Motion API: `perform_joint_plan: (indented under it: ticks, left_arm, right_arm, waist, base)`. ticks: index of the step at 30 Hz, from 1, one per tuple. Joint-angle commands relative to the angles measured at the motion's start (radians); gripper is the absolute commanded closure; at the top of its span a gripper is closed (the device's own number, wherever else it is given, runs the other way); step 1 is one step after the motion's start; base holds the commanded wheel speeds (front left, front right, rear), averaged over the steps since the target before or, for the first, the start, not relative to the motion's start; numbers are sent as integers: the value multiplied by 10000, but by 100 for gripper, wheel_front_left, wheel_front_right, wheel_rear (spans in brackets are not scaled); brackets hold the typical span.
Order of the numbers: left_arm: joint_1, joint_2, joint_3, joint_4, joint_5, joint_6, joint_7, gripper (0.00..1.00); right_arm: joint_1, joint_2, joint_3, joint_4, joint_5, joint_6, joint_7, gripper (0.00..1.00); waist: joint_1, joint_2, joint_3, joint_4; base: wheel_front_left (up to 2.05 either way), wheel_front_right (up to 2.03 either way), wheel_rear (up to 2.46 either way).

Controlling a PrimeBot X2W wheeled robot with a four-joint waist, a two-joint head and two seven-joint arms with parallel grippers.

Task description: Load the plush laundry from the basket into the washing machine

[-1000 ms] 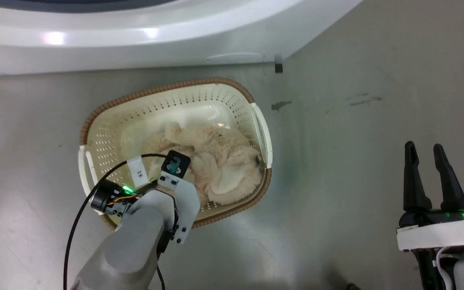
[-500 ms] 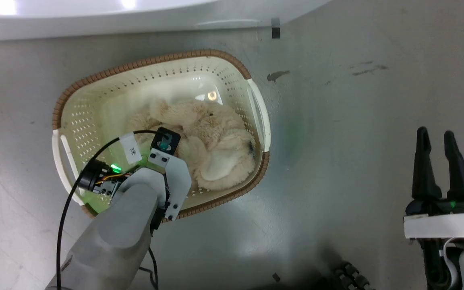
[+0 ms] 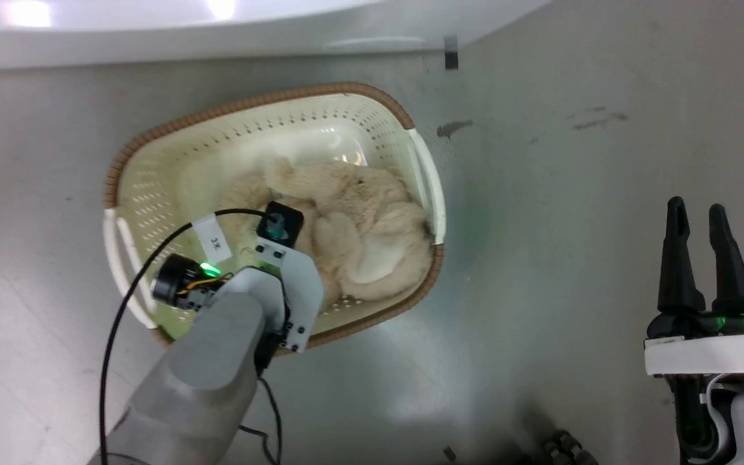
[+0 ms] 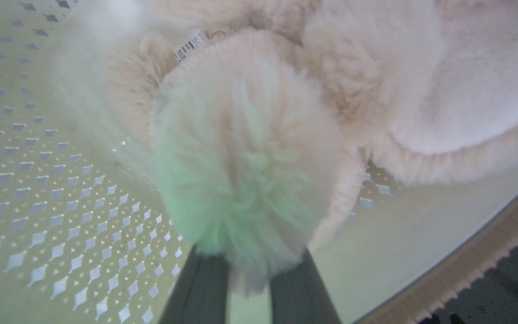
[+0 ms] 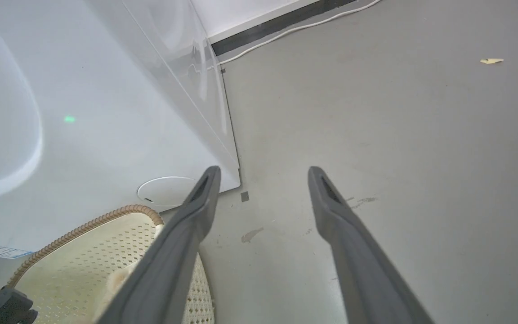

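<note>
The plush laundry (image 3: 359,226), a fluffy cream bundle, lies in the right half of the basket (image 3: 256,106), which stands on the floor before the white washing machine (image 3: 217,39). My left arm reaches down into the basket, its wrist over the bundle's left side. In the left wrist view my left gripper (image 4: 250,265) is shut on a shaggy lobe of the plush laundry (image 4: 250,148), above the perforated basket wall (image 4: 61,180). My right gripper (image 3: 695,213) hovers open over bare floor to the basket's right, its fingers apart (image 5: 261,173) beside the washing machine (image 5: 83,112).
Grey floor surrounds the basket (image 5: 106,252), with dark scuffs (image 3: 453,128) and a black tape mark (image 3: 451,61) near the machine's corner. A white cable (image 5: 286,31) runs along the far wall. The left arm's black cable (image 3: 120,336) loops over the basket's near edge.
My left gripper's fingers have come together on the plush. The head camera shifted, so the whole picture moved. The right gripper stays open in place.
</note>
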Motion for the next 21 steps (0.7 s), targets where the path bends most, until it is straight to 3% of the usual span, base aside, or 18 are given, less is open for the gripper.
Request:
perform_joint_plan:
  ticks: [1, 13, 21]
  left_arm:
    - [121, -241, 37, 75, -196, -158, -153, 100]
    - [770, -895, 27, 171, -1049, -910, -1149, 100]
    - [1431, -1044, 234, -169, -1787, -1118, -1943, 100]
  right_arm:
    - [-168, -18, 27, 129, -98, 8, -43, 0]
    - [124, -18, 48, 835, -537, 8, -43, 0]
    - [612, -18, 27, 1401, -701, 8, -15, 0]
  waist:
    - [0, -1, -501, 246]
    - [0, -1, -2828, 1343]
    - [0, -1, -4520, 2069]
  base:
    - [0, 0, 0]
    - [0, 0, 0]
    - [0, 0, 0]
